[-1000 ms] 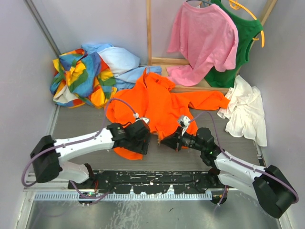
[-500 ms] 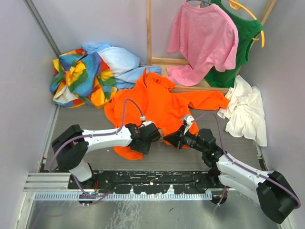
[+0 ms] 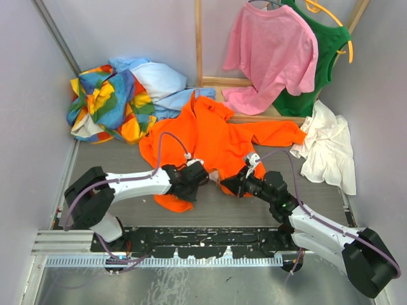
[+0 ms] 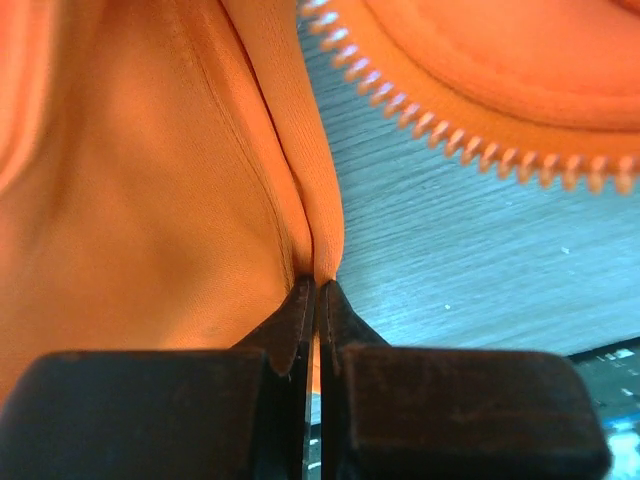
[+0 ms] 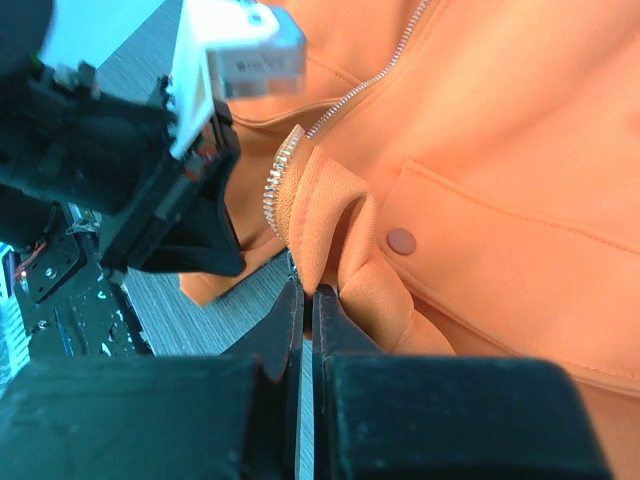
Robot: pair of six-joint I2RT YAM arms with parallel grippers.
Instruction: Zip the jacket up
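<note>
Both grippers meet at the near hem of the jacket (image 3: 216, 136), which lies spread on the grey table (image 3: 102, 162) between the two arms, one sleeve stretched out to the right. The left gripper (image 3: 204, 178) has its jaws pressed together on a thin fold of orange fabric. Seen from the left wrist, that fold rises straight up from the fingertips (image 4: 293, 330), while a row of zipper teeth (image 4: 470, 150) curves over the bare table beyond and to the right, clear of the jaws. The right gripper (image 3: 224, 185) has its jaws closed on a bunched piece of the hem. From its wrist camera, the lower end of the zipper sits just above the pinch and a round snap button (image 5: 401, 241) lies just to the right. The two grippers are near each other without touching.
</note>
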